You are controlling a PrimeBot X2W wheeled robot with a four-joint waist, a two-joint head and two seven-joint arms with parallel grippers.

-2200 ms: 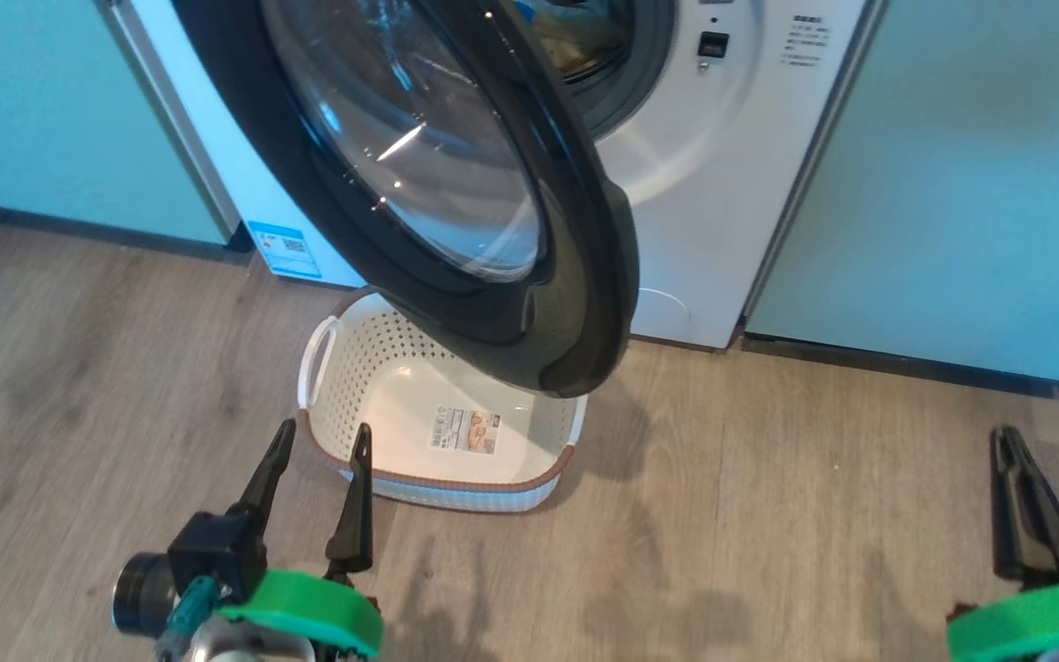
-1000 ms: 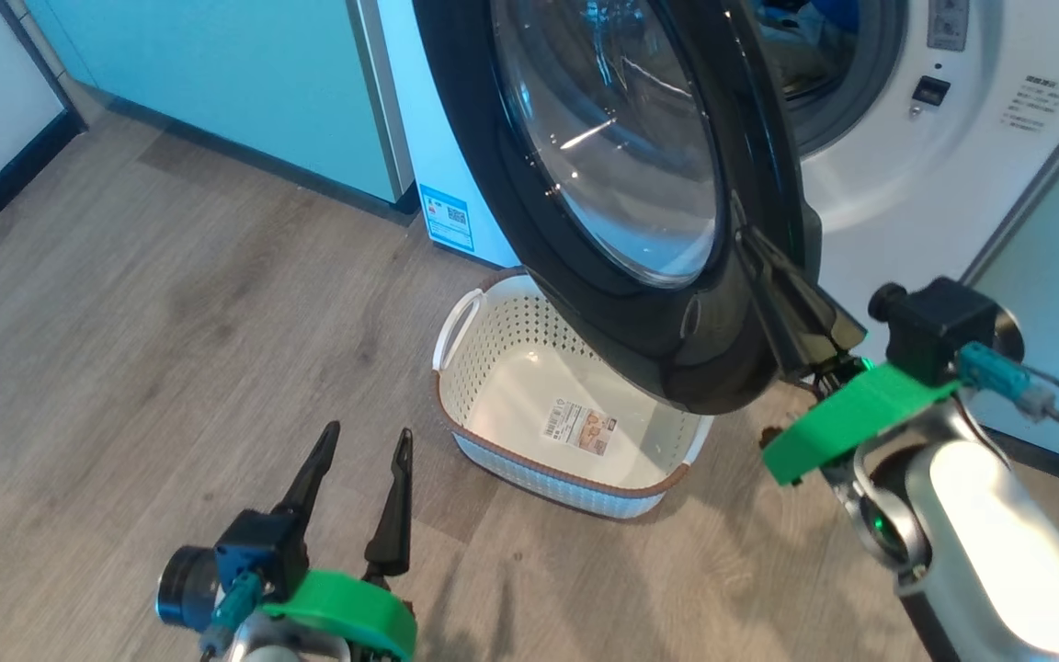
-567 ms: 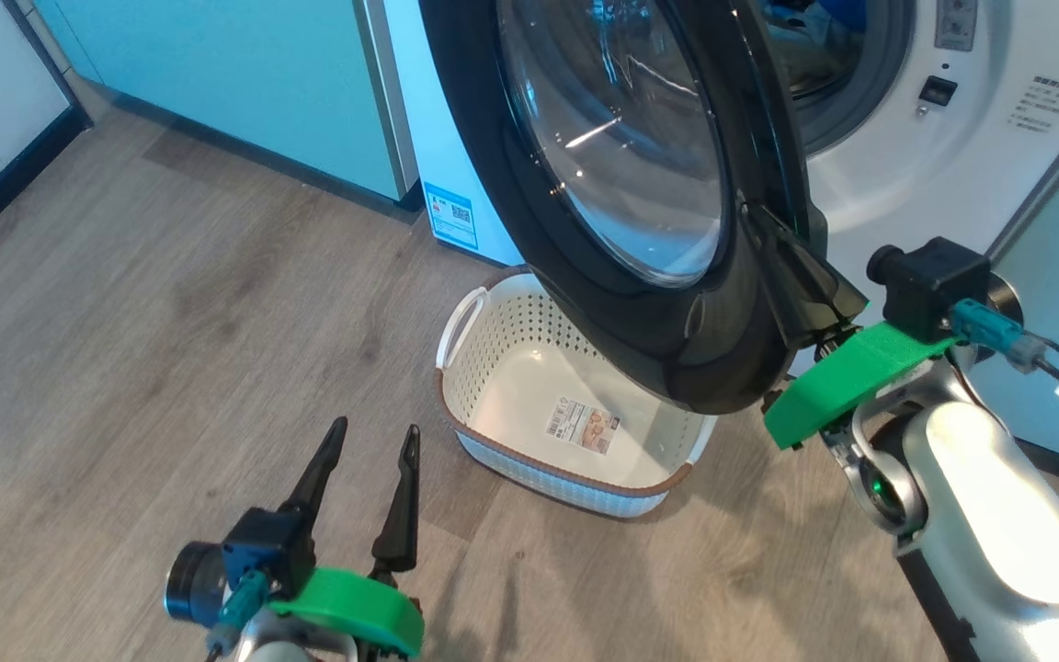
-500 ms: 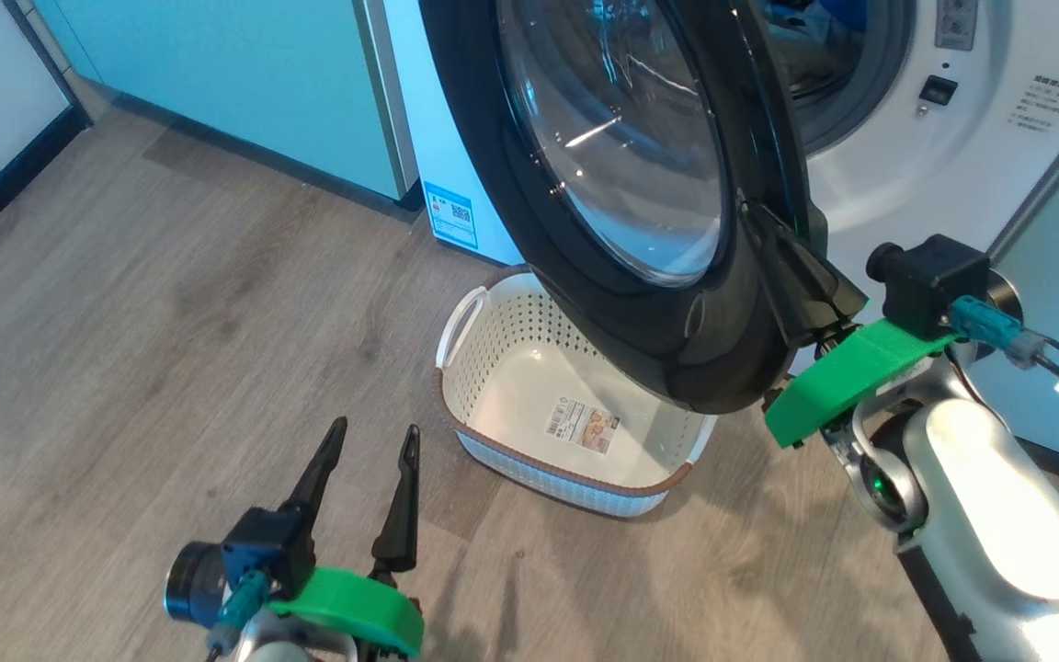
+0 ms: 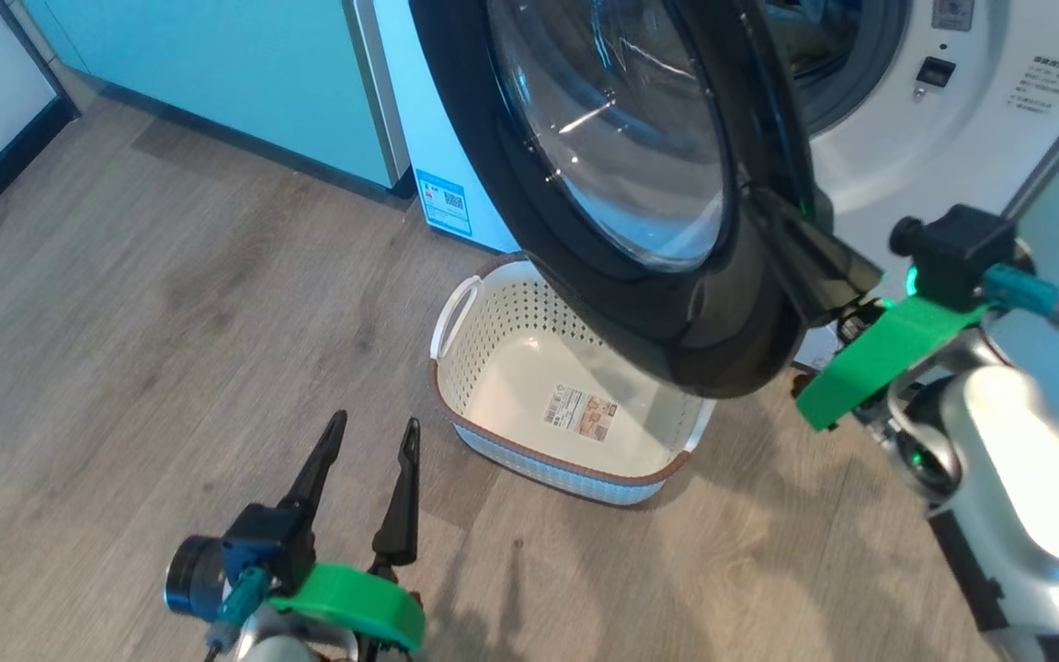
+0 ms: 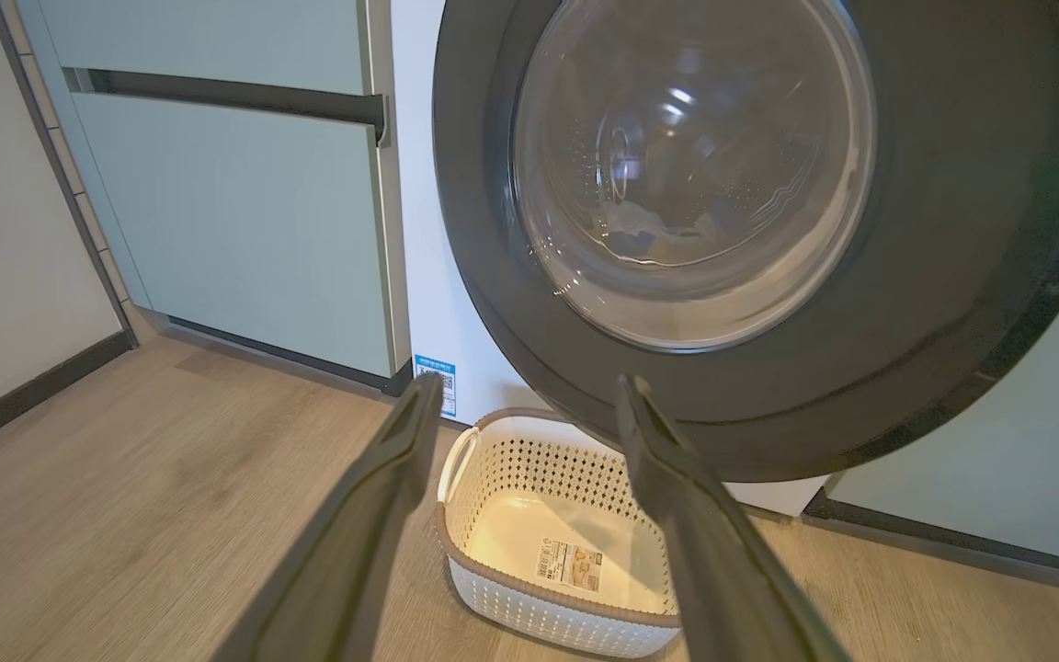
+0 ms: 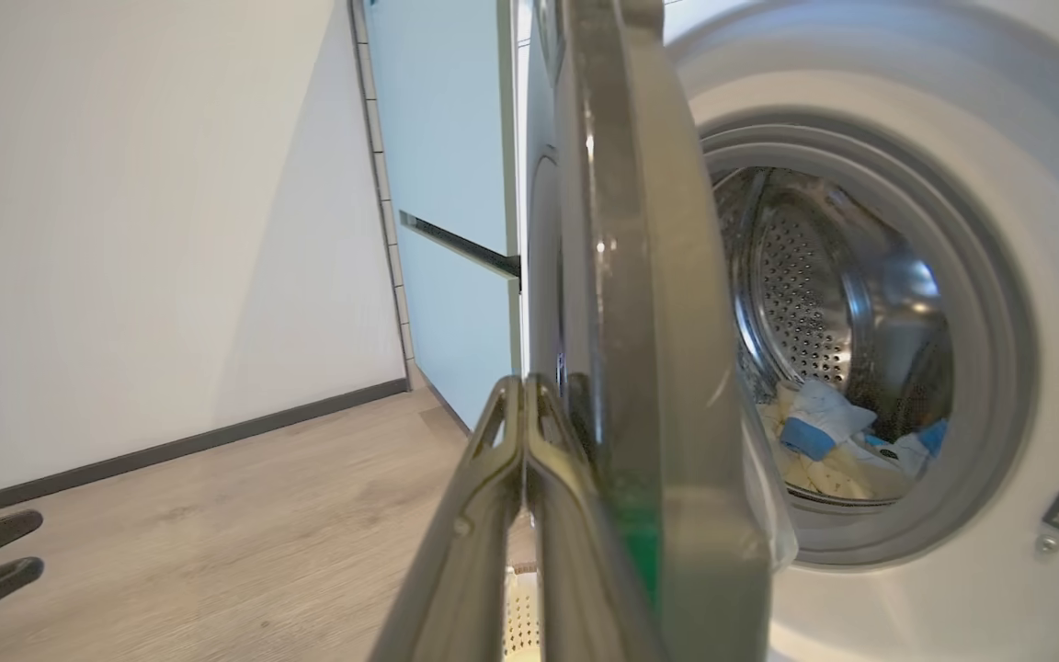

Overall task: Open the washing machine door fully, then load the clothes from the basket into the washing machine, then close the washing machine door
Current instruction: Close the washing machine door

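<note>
Touching door (image 5: 677,317) rim w/ R pincer (image 7: 522,391), closed | L pincer (image 5: 375,423) open | basket (image 5: 483,331) label (image 5: 583,414) unreadable

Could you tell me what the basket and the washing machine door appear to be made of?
The basket looks like matte cream plastic: moulded rows of holes and a brown rim. The washing machine door seems to be glossy black plastic around a clear bowl, probably glass, judging by sharp highlights and the see-through view.

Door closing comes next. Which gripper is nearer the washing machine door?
Right. The right gripper lies along the edge of the washing machine door; the left gripper hangs low, before the basket.
</note>
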